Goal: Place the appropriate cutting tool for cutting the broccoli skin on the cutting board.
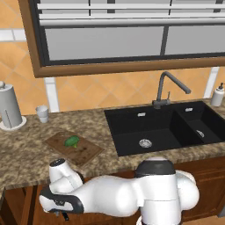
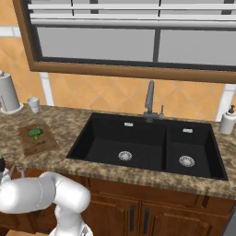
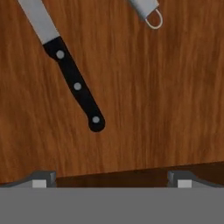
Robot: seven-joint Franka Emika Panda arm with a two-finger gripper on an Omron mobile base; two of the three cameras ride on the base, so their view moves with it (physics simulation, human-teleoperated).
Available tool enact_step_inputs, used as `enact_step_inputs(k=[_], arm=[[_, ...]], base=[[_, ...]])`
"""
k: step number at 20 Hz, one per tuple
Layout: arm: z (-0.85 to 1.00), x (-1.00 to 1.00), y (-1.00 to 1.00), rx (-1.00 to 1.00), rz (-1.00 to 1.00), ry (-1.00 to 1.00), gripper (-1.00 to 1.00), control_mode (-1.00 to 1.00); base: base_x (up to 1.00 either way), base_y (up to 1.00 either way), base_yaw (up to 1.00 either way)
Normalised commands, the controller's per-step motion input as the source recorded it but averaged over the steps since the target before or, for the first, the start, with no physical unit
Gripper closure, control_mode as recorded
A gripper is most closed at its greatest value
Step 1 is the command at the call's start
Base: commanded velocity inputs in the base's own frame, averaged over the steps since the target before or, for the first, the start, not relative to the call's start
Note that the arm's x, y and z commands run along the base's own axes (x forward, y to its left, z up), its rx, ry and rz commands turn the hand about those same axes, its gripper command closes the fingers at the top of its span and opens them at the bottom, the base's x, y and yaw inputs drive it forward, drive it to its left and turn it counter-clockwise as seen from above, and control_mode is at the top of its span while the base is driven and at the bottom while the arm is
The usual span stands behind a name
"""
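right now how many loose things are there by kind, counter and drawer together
knife: 1
peeler: 1
broccoli: 1
cutting board: 1
paper towel roll: 1
cup: 1
soap dispenser: 1
total: 7

A home kitchen: a black double-basin sink (image 2: pixel 138 150) with a dark grey tap (image 2: pixel 150 99) is set into a speckled granite table (image 1: pixel 26 149) over brown wooden cabinets (image 2: pixel 152 209), below a wood-framed window (image 1: pixel 127 35) and orange diagonal wall tiles (image 1: pixel 101 92). Left of the sink lie a wooden cutting board (image 1: pixel 74 147) with broccoli (image 1: pixel 72 141), a paper-towel roll (image 1: pixel 9 107) and a cup (image 1: pixel 42 113); a soap dispenser (image 2: pixel 227 120) stands right of it
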Motion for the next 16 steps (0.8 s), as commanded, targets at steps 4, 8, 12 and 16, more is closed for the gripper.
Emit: enact_step_inputs(k=[4,8,12,16], arm=[[-0.28,-0.61,0.02,0.0,0.0,0.0,-1.0,-1.0],[-0.21,-0.68,0.06,0.0,0.0,0.07,-1.0,-1.0],[-0.02,-0.86,0.07,0.0,0.0,0.07,-1.0,-1.0],[0.02,-0.91,0.08,0.0,0.0,0.01,-1.0,-1.0]], base=[[0.0,0.0,0.0],[0.0,0.0,0.0],[0.0,0.0,0.0],[0.0,0.0,0.0]])
